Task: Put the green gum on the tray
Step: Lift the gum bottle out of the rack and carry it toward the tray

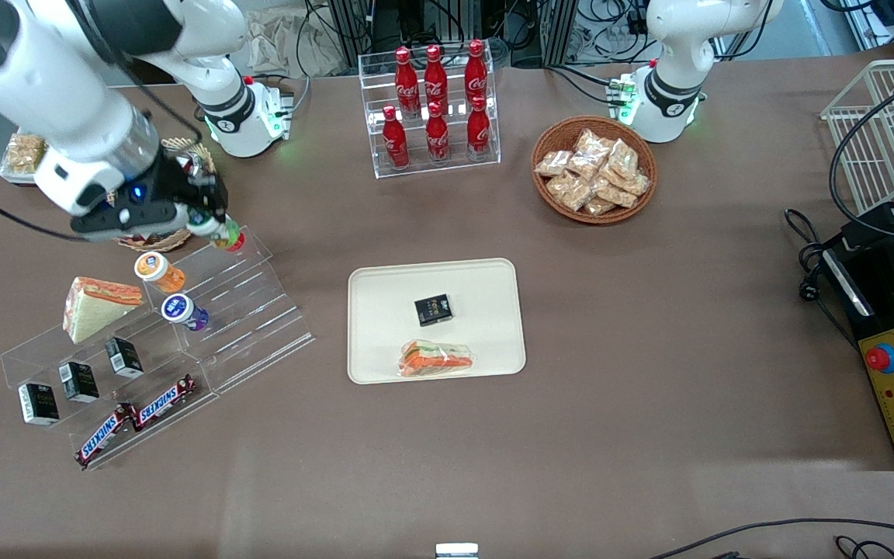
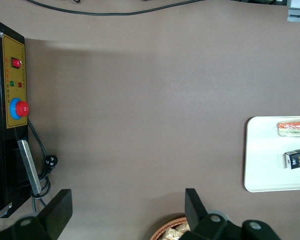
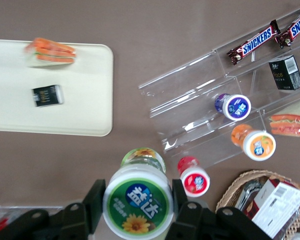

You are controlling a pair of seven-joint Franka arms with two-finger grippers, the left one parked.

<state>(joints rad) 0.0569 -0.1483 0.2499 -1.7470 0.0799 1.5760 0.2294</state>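
My right gripper is over the top step of the clear stepped shelf, toward the working arm's end of the table. It is shut on the green gum. In the right wrist view the gum's white lid with its green-and-yellow label sits between both fingers of the gripper. The cream tray lies mid-table, apart from the gripper, and also shows in the right wrist view and the left wrist view.
A red-lidded bottle stands beside the held gum. Orange and purple bottles, a sandwich, black boxes and Snickers bars sit on the shelf. The tray holds a black box and a sandwich. A cola rack and a snack basket stand farther from the camera.
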